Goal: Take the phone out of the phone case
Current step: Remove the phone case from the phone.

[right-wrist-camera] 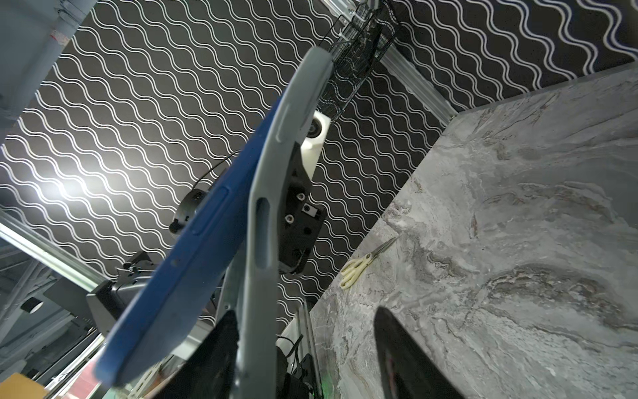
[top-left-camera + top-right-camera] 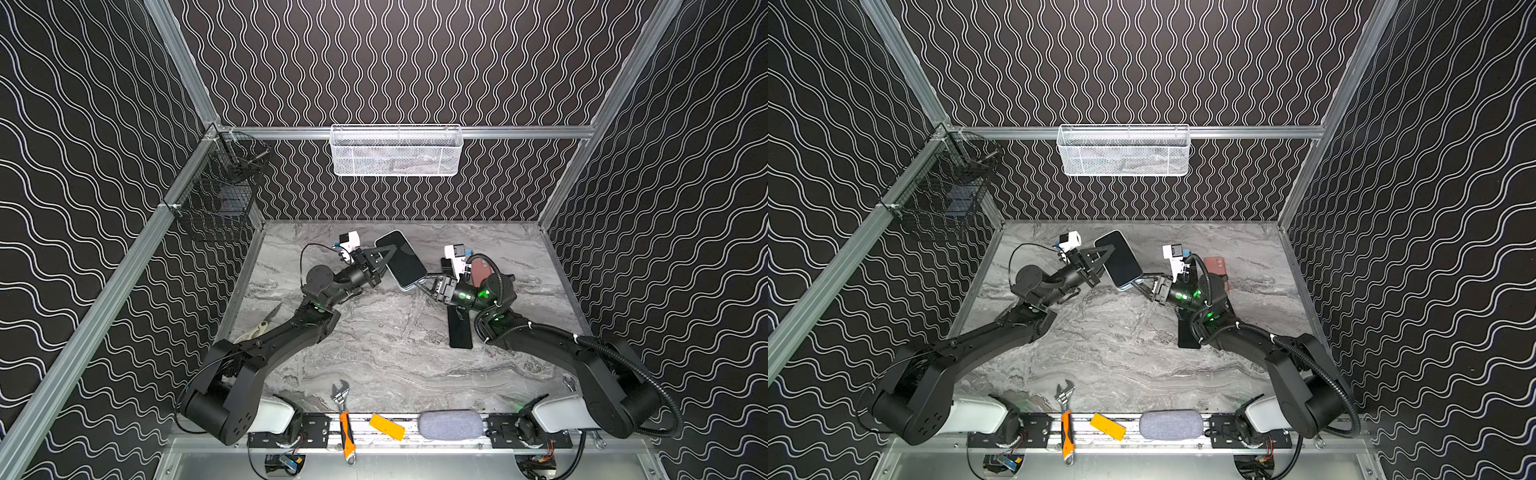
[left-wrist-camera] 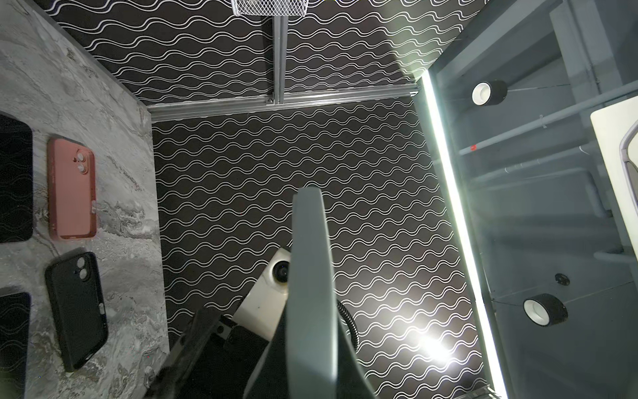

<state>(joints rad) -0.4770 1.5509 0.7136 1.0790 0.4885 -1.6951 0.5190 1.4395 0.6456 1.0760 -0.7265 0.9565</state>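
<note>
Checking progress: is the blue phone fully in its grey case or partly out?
Partly out: right wrist view shows the phone parted from the case at one end, together at the other.

**Phone held up between both grippers**

You see the phone [image 2: 1121, 259] tilted above the marble table [image 2: 1100, 353]. The left gripper [image 2: 1100, 266] clamps its edge, and the right gripper [image 2: 1142, 284] meets its near corner. Right of the phone lies a pink phone case [image 2: 1217, 264].
</note>
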